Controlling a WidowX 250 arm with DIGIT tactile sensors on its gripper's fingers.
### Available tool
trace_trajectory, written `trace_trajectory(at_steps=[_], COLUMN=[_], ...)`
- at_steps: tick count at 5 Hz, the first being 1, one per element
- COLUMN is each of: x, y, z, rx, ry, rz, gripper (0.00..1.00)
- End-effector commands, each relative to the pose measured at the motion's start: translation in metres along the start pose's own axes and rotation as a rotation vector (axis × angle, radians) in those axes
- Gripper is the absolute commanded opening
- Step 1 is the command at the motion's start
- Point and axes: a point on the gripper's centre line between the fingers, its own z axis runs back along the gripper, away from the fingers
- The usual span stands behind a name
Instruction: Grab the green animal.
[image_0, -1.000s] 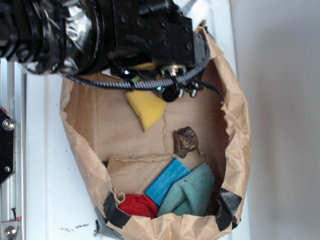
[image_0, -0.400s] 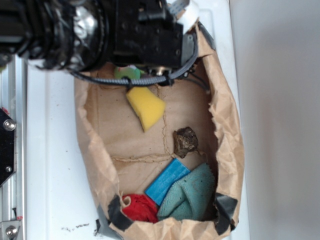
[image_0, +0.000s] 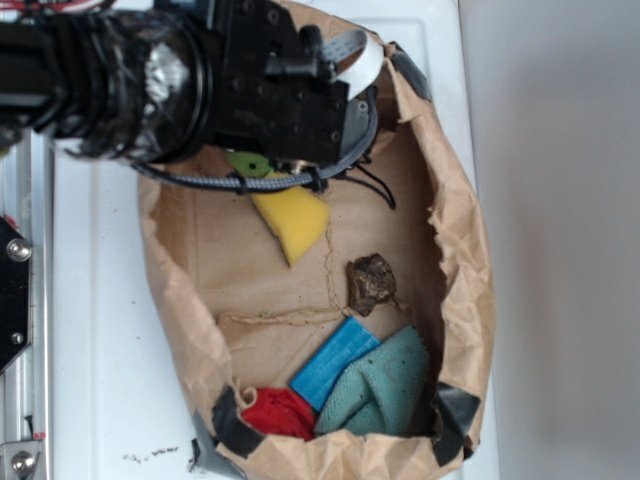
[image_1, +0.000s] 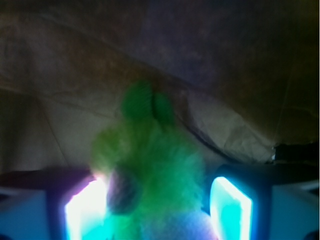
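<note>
The green animal (image_0: 248, 163) is a fuzzy lime-green plush; only a small part of it peeks out from under the black arm at the top of the paper bag. In the wrist view the green animal (image_1: 150, 160) fills the space between my two fingers, its two darker nubs pointing away. My gripper (image_1: 157, 200) is shut on it, the left pad pressed against its side. From outside, the gripper (image_0: 272, 160) is mostly hidden by its own black body. The yellow sponge (image_0: 292, 222) lies just below the toy.
Everything sits inside an open brown paper bag (image_0: 470, 300) on a white surface. A brown lump (image_0: 372, 280) lies mid-bag; a blue block (image_0: 335, 362), a teal cloth (image_0: 390, 390) and a red item (image_0: 275, 412) crowd the near end. A metal rail (image_0: 15, 300) runs along the left.
The arm has shifted slightly to the left over the bag's far end. The green plush came into view beneath it and moved with it. The bag's rim shifted.
</note>
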Motion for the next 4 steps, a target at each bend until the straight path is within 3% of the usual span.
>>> trace_trajectory(at_steps=[1, 2, 4], x=[0.01, 0.01, 0.005], y=[0.006, 0.003, 0.006], z=[0.012, 0.02, 0.059], rx=[-0.041, -0.1, -0.285], ry=[-0.011, -0.005, -0.004], rz=[-0.022, -0.116, -0.433], gripper=[0.0, 0.0, 0.0])
